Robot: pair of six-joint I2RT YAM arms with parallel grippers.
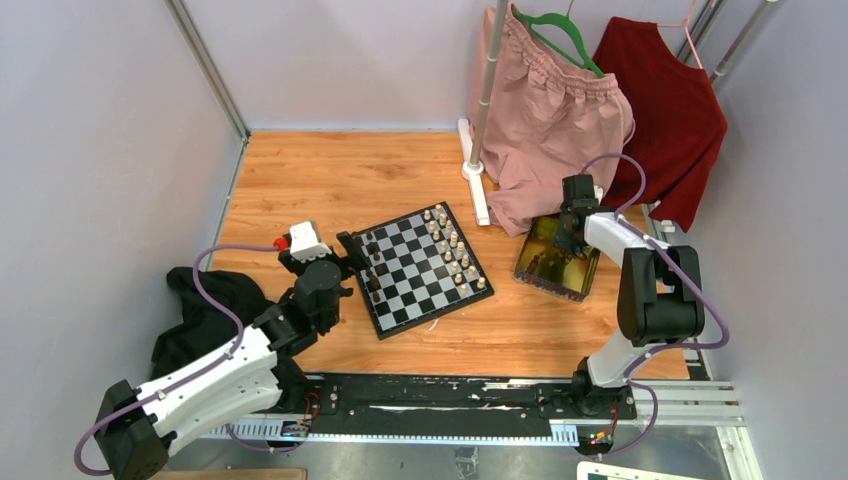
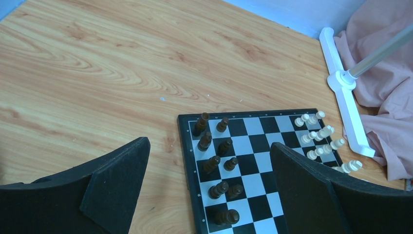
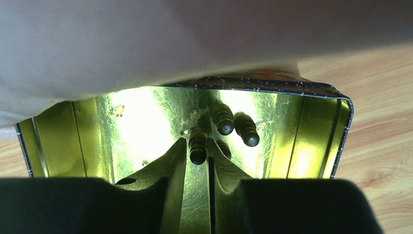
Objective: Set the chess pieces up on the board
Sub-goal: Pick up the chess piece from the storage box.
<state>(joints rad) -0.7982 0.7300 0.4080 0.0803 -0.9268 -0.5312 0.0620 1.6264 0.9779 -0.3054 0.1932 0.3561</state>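
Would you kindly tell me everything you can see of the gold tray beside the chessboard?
The gold tray is a shallow rectangle with rounded corners, mirror-shiny gold inside with a dark rim speckled with light dots. It lies flat on the wooden table, right of the board, its far edge beneath the pink garment. A few dark chess pieces lie inside, and the right gripper reaches in, bracketing one.

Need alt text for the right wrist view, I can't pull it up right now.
The right gripper reaches into the shiny gold tray, its fingertips flanking one dark chess piece; whether it is gripped is unclear. At least two more dark pieces lie just beyond, and pinkish cloth fills the top of the view.
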